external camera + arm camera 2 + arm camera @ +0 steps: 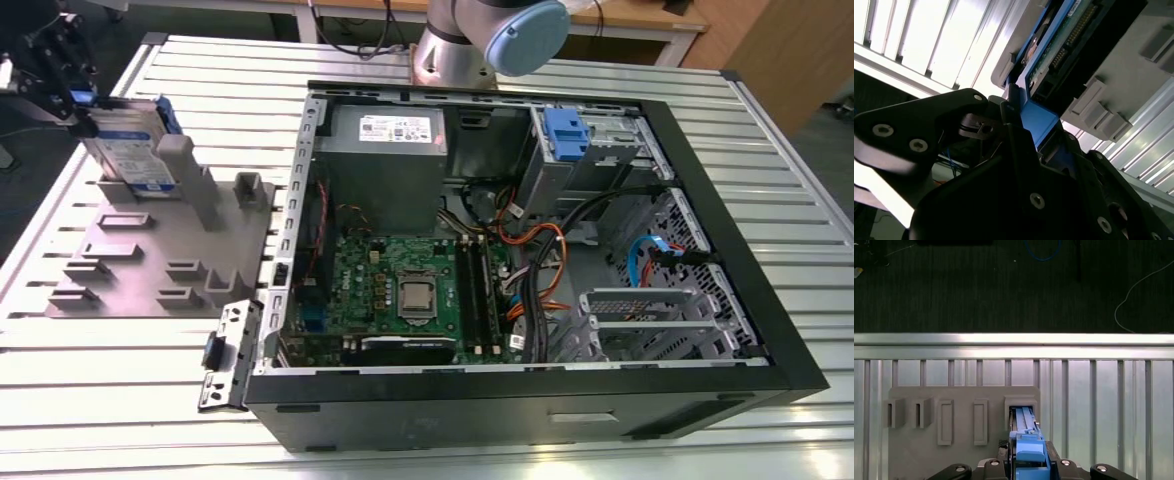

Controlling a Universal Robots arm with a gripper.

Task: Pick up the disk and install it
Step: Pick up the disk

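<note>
Jaws clenched on the blue bracket (1041, 117) at the upper edge of the disk (123, 150). Disk stands on edge in a slot of the grey holder block (147, 255), at the exterior view's left; presumably stood upright so that edge is reachable. Open computer case (534, 405) sits beside the block on the slatted surface (120, 400).
</note>
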